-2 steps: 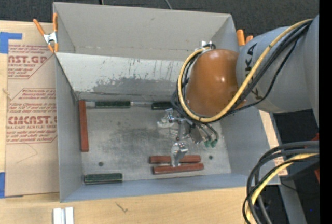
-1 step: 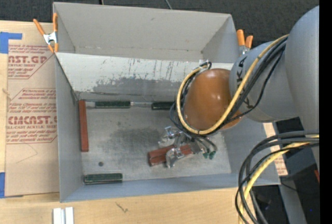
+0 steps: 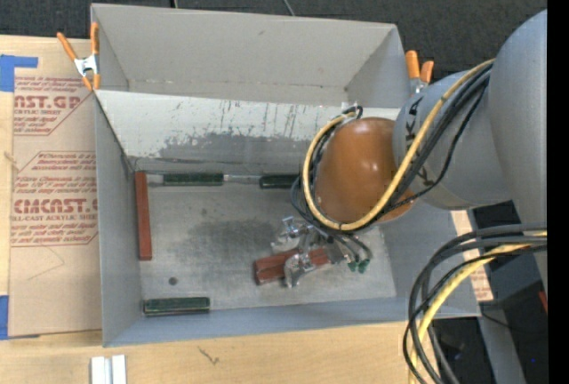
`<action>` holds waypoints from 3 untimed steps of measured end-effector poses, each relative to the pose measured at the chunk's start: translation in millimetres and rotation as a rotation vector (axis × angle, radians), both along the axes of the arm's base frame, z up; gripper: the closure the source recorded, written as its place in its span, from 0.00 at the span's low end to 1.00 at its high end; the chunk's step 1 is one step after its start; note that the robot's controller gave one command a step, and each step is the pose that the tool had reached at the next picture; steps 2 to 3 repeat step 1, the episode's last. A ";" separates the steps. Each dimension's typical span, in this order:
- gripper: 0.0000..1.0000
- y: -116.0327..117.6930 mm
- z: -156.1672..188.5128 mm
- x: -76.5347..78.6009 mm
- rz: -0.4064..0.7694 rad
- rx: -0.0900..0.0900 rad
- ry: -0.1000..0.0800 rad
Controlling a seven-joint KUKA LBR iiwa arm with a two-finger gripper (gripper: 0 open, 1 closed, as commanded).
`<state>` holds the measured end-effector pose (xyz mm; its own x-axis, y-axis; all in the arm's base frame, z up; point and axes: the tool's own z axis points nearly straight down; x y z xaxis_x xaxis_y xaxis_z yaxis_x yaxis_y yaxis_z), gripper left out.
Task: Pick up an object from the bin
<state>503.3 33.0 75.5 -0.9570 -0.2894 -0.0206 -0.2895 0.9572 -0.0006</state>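
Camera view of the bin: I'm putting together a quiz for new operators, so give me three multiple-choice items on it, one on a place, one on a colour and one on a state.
1. Where is the gripper?
A. Low over the red-brown block, front right of the bin floor
B. Over the back left corner
C. Outside, above the rim

2. What colour is the front-left stick?
A. Yellow
B. Dark green
C. White

3. How does the long red-brown stick lie?
A. Standing on end
B. Hanging over the rim
C. Flat on the floor, along the left wall

Answers:
1 A, since the gripper sits right at the block's right end.
2 B, since the stick reads dark green against the grey floor.
3 C, since its whole length runs beside the left wall.
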 end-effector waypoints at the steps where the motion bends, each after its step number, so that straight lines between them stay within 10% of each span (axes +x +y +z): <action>1: 1.00 -4.0 194.5 -10.2 0.092 -0.006 0.011; 3: 1.00 -4.0 194.5 -10.2 0.092 -0.006 0.011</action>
